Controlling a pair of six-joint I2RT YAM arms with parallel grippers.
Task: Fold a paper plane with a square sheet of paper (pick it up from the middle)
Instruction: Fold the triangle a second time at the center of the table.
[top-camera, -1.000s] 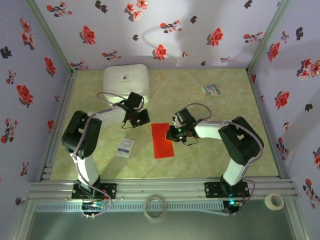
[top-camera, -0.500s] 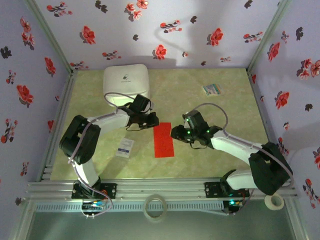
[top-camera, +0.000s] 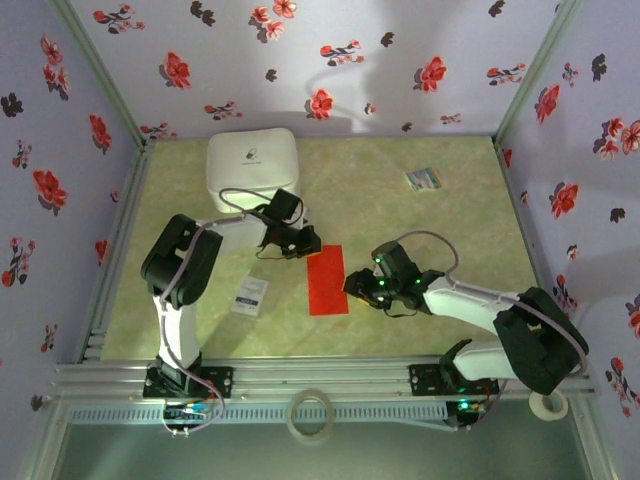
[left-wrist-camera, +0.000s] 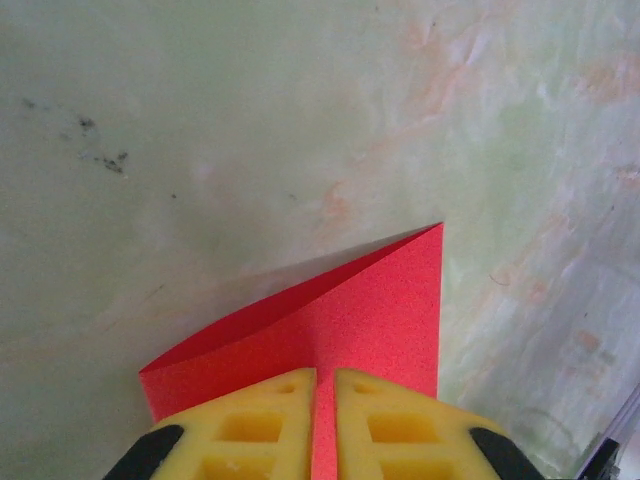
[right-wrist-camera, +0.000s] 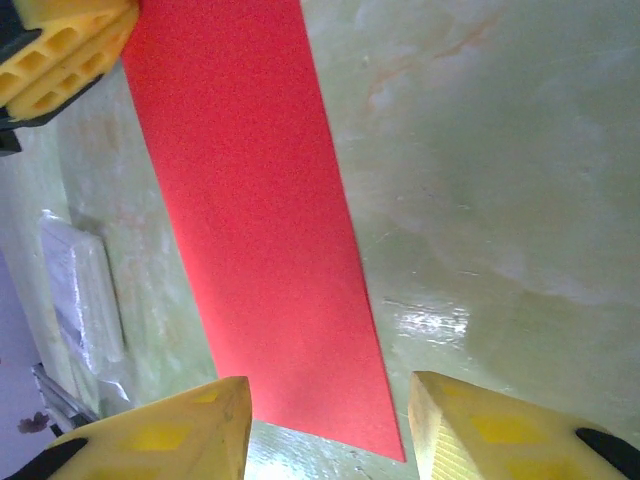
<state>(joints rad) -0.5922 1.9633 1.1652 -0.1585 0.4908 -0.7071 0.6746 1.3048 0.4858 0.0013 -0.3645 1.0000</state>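
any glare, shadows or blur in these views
Right wrist view: white glare patch on the glossy table beside the red sheet. Left wrist view: the sheet's lifted edge casts a soft shadow on the table, paper in focus. Top external view: dim purplish light, a looping shadow on the back wall.

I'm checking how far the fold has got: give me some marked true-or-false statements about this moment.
1. The left claw is shut on the red paper. True.
2. The right claw is clamped on the paper. False: its jaws stand open, gripping nothing.
3. The paper is a pointed dart. False: it is a long folded strip.
4. The white box sits at the far left of the table. True.
5. The small white packet lies right of the paper. False: left of it.
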